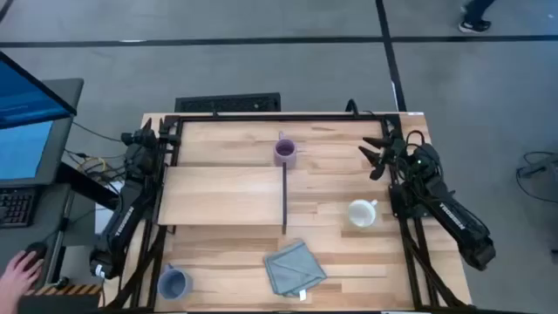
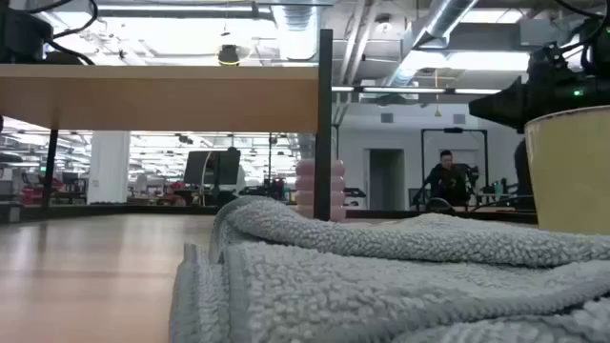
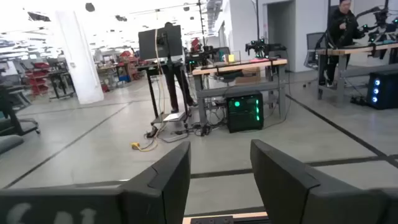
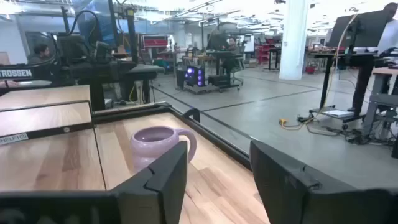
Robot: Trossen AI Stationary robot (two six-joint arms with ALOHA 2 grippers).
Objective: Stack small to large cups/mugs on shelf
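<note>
- Grey-blue cloth [image 1: 295, 268] lies crumpled at the lower middle of the high view, nearest the camera in the low view.
- Blue-grey mug [image 1: 173, 283] sits at the lower left corner of the table, well apart from the other two.
- White mug [image 1: 361, 213] stands right of centre, near the right arm. No mug has anything in it that I can see.
- Light wood shelf [image 1: 222, 194] fills the middle left. Nothing rests on it, so I think the stacking has not started and all three mugs are left to do.
- Purple mug [image 1: 284, 152] stands at upper centre, just past the shelf's dark panel.
- Right gripper [image 1: 378, 155] waits at the upper right, jaws apart, holding nothing.
- Left gripper [image 1: 146, 139] waits at the upper left, jaws apart, holding nothing.
</note>
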